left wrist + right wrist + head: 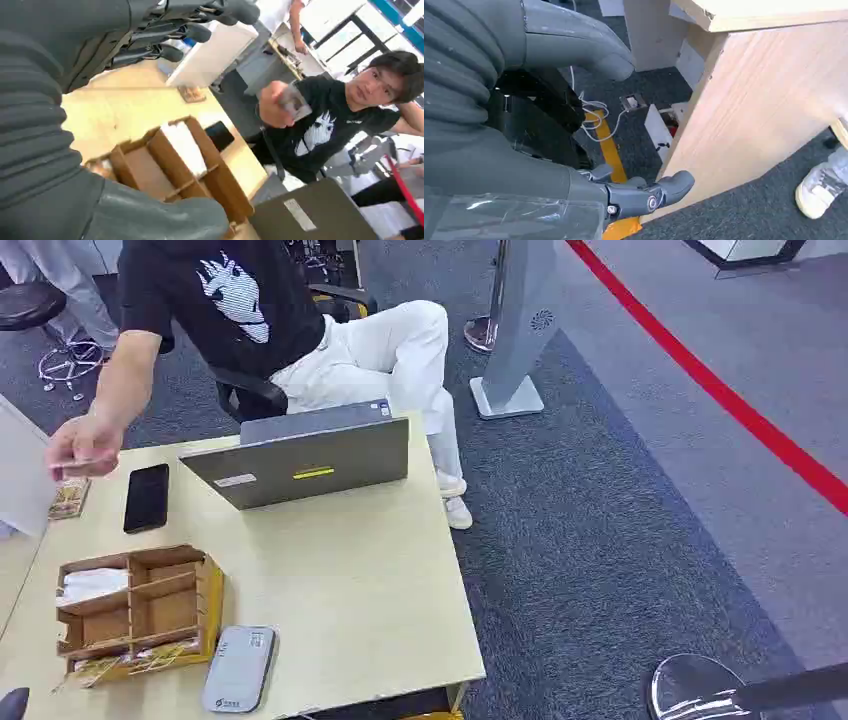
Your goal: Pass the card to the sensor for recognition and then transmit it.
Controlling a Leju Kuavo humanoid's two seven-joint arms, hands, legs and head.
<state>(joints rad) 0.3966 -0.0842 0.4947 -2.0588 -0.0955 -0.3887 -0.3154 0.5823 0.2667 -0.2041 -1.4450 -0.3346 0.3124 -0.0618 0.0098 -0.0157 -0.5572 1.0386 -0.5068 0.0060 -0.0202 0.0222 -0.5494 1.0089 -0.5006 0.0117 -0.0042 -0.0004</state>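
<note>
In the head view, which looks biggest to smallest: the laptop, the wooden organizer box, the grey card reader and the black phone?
1. Laptop
2. Wooden organizer box
3. Grey card reader
4. Black phone

The reader lies nearer the camera than the phone, so that last pair is less sure.

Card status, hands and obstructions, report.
Left hand open above table. Right hand empty, below table edge. Card held by the person's hand. Nothing blocking.
</note>
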